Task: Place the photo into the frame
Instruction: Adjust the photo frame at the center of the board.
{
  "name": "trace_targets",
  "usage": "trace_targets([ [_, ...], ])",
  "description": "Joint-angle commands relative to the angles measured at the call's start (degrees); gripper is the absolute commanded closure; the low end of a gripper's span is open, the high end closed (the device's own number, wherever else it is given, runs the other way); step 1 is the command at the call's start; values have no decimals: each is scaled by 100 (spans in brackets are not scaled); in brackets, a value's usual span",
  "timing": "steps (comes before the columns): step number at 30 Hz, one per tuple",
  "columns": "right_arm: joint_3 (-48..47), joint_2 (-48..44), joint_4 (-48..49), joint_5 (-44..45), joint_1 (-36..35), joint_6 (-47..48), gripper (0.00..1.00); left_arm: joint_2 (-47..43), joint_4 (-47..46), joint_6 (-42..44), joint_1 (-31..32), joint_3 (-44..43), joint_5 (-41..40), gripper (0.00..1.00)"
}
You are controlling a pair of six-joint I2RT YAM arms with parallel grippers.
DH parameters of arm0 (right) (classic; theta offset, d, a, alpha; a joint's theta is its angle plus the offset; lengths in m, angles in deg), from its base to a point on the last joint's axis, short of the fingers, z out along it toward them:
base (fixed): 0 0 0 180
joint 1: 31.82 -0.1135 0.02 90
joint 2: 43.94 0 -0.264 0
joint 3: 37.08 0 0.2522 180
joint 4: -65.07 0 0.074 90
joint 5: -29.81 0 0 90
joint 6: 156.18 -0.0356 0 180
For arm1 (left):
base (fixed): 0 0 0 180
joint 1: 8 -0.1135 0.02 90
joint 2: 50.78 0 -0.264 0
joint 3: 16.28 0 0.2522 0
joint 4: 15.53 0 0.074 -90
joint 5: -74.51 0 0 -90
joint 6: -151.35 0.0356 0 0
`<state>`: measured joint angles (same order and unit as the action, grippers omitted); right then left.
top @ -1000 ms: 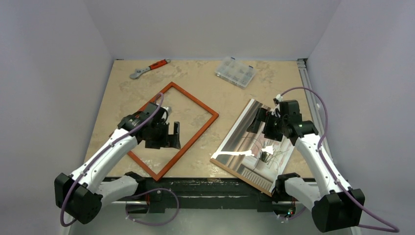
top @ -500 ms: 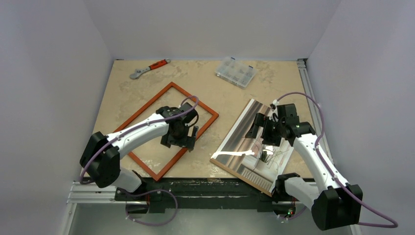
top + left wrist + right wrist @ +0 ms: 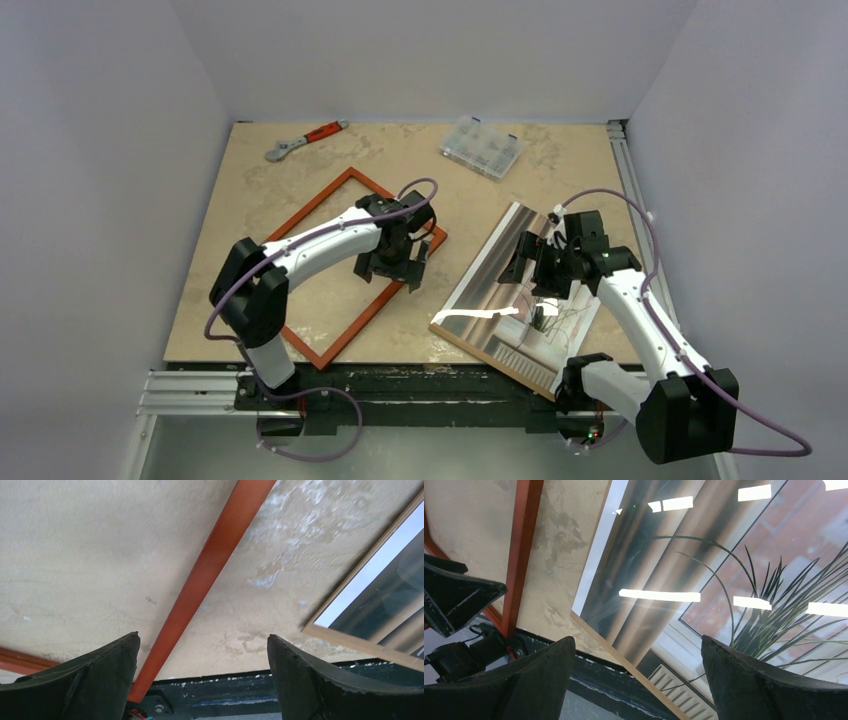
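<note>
Directly under left end effector (image 3: 202, 641), frame (image 3: 209, 565)

Free lane down the bench (image 3: 470, 215)
Runs bare between frame (image 3: 352, 336) and photo (image 3: 490, 285); meets wrench (image 3: 305, 140) and parts box (image 3: 481, 146) at the far edge.

Glossy photo (image 3: 724, 580) streaked with mirror-like glare, smooth satin red-orange wooden frame (image 3: 206, 570), matt mottled stone-look tabletop (image 3: 250, 200), matt brown board (image 3: 350, 642) edge, left tool (image 3: 202, 636) with matt black rough-edged fingers (image 3: 90, 680), clear plastic box (image 3: 481, 146)
</note>
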<state>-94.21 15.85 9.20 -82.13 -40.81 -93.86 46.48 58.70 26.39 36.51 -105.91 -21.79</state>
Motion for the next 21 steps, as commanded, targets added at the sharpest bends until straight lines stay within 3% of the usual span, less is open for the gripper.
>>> trace_targets([
  [1, -212, 26, -27, -92, -1, 139, 5, 595, 18, -81, 79, -620, -19, 5],
  [17, -592, 105, -329, 15, -6, 298, 5, 2308, -145, -349, 96, -1847, 447, 7],
  [21, -630, 126, -334, 37, -3, 305, 5, 2475, -241, -292, 95, -2031, 598, 15],
])
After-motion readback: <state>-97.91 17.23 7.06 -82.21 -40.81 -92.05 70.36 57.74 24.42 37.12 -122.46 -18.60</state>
